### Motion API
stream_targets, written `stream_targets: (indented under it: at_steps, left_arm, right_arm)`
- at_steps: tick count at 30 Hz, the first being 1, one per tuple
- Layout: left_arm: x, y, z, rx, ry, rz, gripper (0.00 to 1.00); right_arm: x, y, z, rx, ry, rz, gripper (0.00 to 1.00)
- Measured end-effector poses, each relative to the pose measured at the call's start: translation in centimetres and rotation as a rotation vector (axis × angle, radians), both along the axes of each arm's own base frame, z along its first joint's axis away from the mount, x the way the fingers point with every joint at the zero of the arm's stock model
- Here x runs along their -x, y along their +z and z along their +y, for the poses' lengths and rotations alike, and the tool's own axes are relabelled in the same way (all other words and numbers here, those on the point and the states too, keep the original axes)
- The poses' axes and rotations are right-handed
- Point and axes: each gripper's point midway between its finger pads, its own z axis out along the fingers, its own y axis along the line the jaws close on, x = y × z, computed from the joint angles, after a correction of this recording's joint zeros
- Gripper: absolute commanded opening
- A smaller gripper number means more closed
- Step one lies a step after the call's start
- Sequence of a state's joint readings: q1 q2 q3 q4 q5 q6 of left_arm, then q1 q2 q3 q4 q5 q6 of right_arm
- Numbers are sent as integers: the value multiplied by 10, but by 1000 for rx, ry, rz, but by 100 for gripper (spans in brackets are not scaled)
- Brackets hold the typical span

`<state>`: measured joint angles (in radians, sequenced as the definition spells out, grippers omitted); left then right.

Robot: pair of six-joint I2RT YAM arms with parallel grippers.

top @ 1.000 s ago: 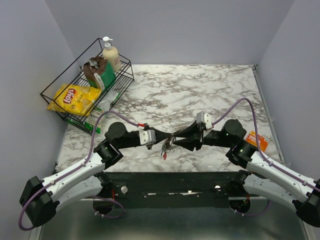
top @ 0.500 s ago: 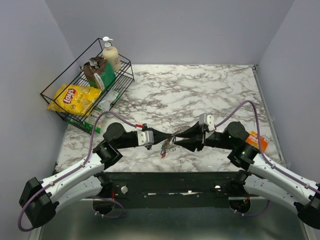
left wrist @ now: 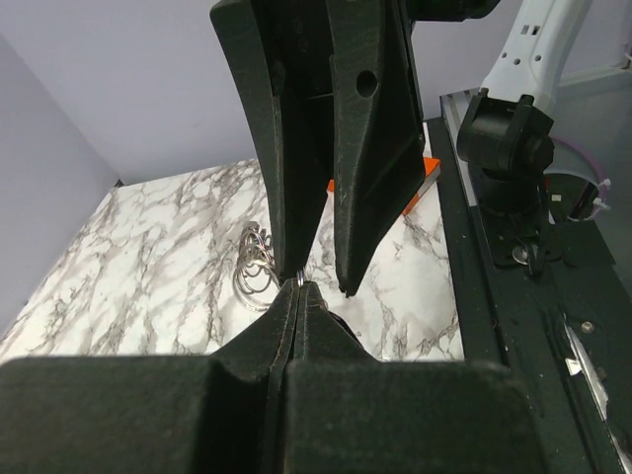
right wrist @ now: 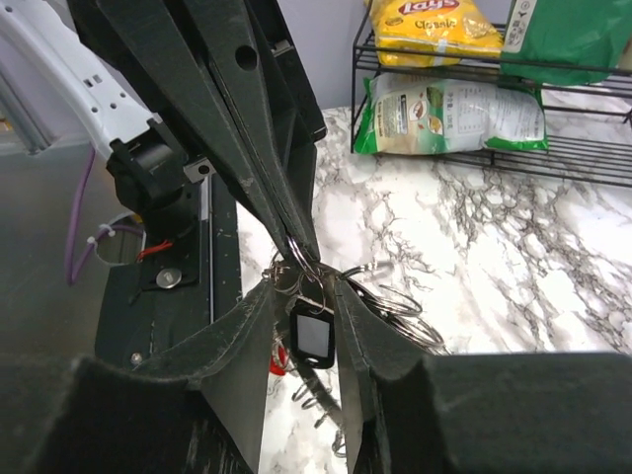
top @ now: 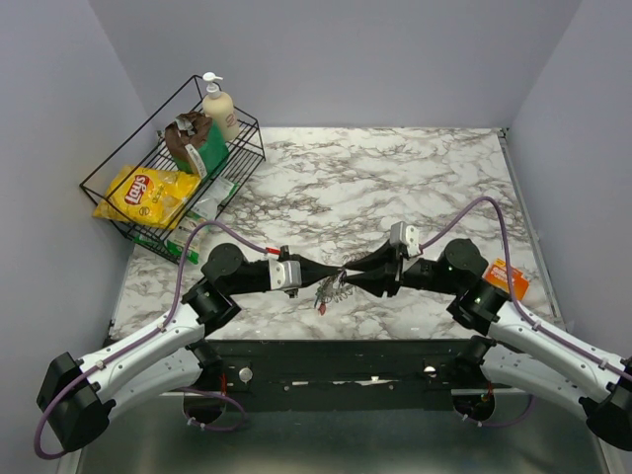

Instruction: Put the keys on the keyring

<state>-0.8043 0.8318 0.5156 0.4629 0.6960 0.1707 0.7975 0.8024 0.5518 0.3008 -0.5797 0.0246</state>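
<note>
Silvery wire at stake: keyring (left wrist: 255, 269) bunched in loops at lower centre of the overhead view, dangling well above the counter (top: 395, 178), strung between two meeting tips. Left gripper (top: 333, 274) pressed together, pinching a strand of that ring. Right gripper (top: 347, 278) set nose to nose with it, fingers a little spread, black-headed key (right wrist: 314, 338) hanging in the gap, seemingly not clamped. Red key (right wrist: 279, 363) drooping just below.

Risks from here, as a judgement: could lose the ring with any small slip of so thin a pinch, dropping the whole bunch to the counter; could knock tip against tip and twist the wire aside; could snag loose loops on a finger during any pull apart.

Wire basket (top: 247, 148) at upper left with yellow chips bag (top: 146, 193) and soap bottle (top: 219, 109), well apart. Orange piece (top: 506, 277) at the right edge, likewise away from the work. Only real obstruction: the tangle of loops itself, hiding the ring's open end.
</note>
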Motion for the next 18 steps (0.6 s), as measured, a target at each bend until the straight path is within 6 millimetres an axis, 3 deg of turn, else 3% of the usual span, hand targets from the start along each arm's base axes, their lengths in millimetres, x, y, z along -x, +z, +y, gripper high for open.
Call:
stream_targets:
  at_steps: [11, 18]
  left_arm:
    - [3, 0, 0, -1, -15, 5, 0]
    - [4, 0, 0, 1, -20, 4, 0]
  right_arm:
    - [5, -4, 4, 12, 40, 11, 36]
    - [6, -3, 5, 5, 51, 14, 30]
